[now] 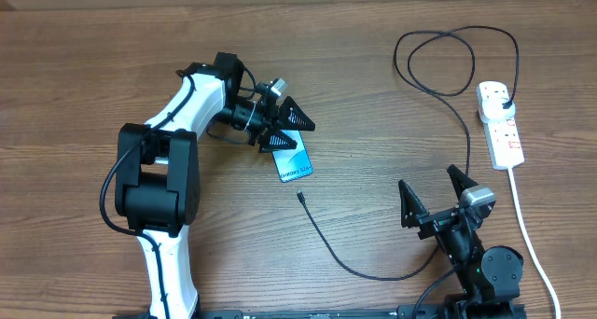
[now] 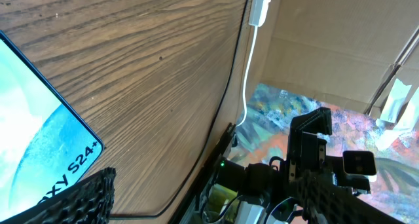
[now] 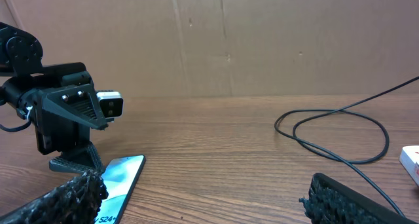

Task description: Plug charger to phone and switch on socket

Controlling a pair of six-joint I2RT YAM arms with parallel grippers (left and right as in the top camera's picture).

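Observation:
The phone (image 1: pixel 295 161) lies flat on the table, blue-teal screen up; it also shows in the left wrist view (image 2: pixel 33 152) and the right wrist view (image 3: pixel 122 177). My left gripper (image 1: pixel 288 130) is open at the phone's far end, with one finger over that end. The charger's black cable (image 1: pixel 328 249) has its connector tip (image 1: pixel 300 196) free on the table just in front of the phone. The cable loops back to a white plug (image 1: pixel 504 103) seated in the white socket (image 1: pixel 500 125) at the right. My right gripper (image 1: pixel 435 196) is open and empty, near the front edge.
The socket's thick white cord (image 1: pixel 534 244) runs forward along the right side, past the right arm's base (image 1: pixel 490 268). The cable loop (image 3: pixel 340 132) lies at the back right. A cardboard wall (image 3: pixel 262 40) stands behind the table.

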